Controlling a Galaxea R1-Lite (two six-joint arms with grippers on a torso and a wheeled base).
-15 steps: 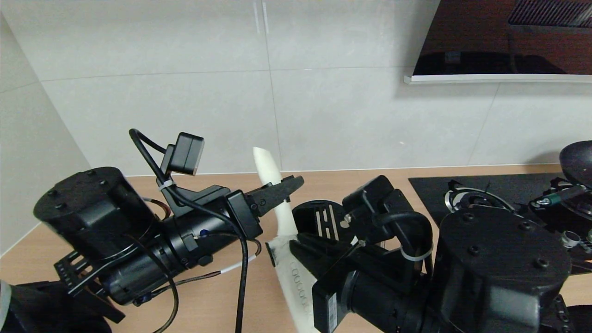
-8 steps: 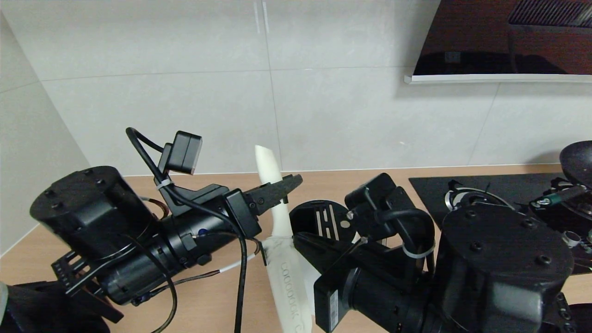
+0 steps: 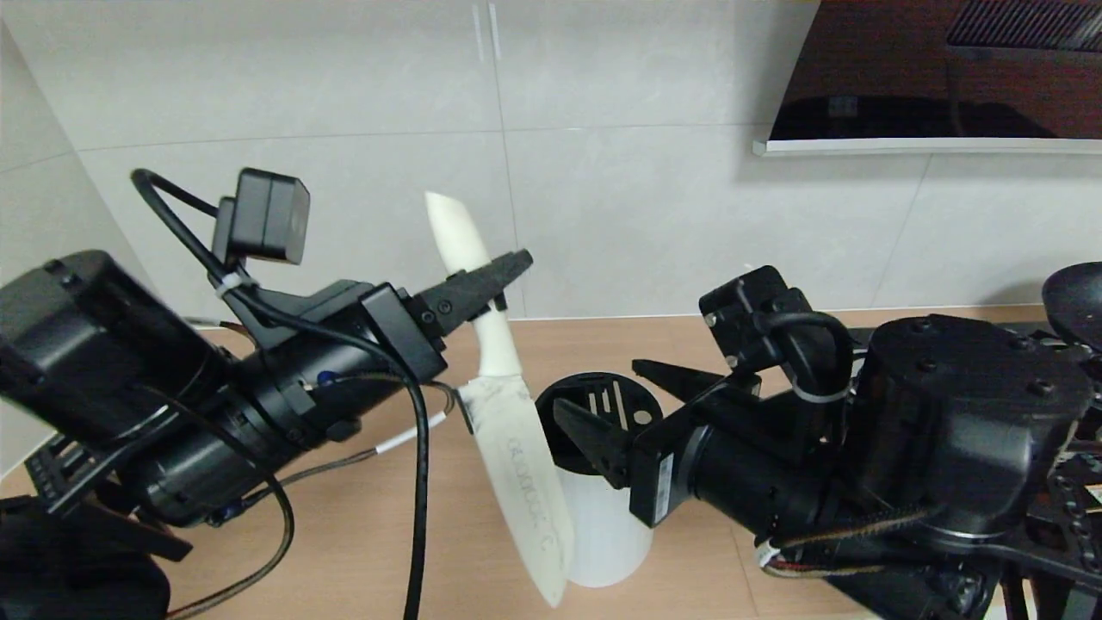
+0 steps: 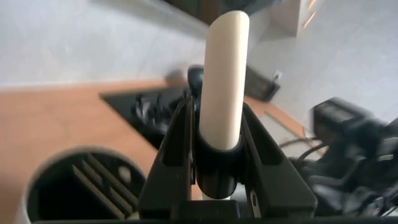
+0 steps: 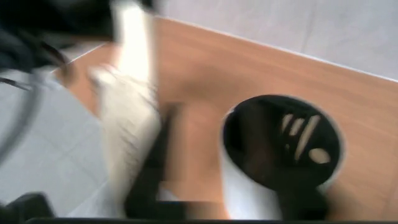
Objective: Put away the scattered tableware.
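**White-bladed, cream-handled knife point(image 3: 516, 456): handle hold judged safest**

It is judged light, stiff, slick and brittle. It is clamped at the handle by the left gripper point(image 3: 491, 288), blade hung at nine o'clock of the black-topped white cylindrical holder point(image 3: 607, 534). The right gripper point(image 3: 603, 387) is spread wide.

The holder point(image 3: 605, 541) stands on the counter point(image 3: 362, 508) with its slotted black top facing up. The right gripper point(image 3: 601, 389) hangs at that top from the right, its fingers spread, and bars that side. On the left the knife point(image 3: 516, 448) hangs tip down from the left gripper point(image 3: 486, 288), which is clamped on its handle. The blade is just beside the holder's wall; whether they touch cannot be told. Bare counter lies left of the knife and behind the holder up to the wall point(image 3: 603, 215). The air over the far rim is open. The hood point(image 3: 930, 77) juts out high on the right.
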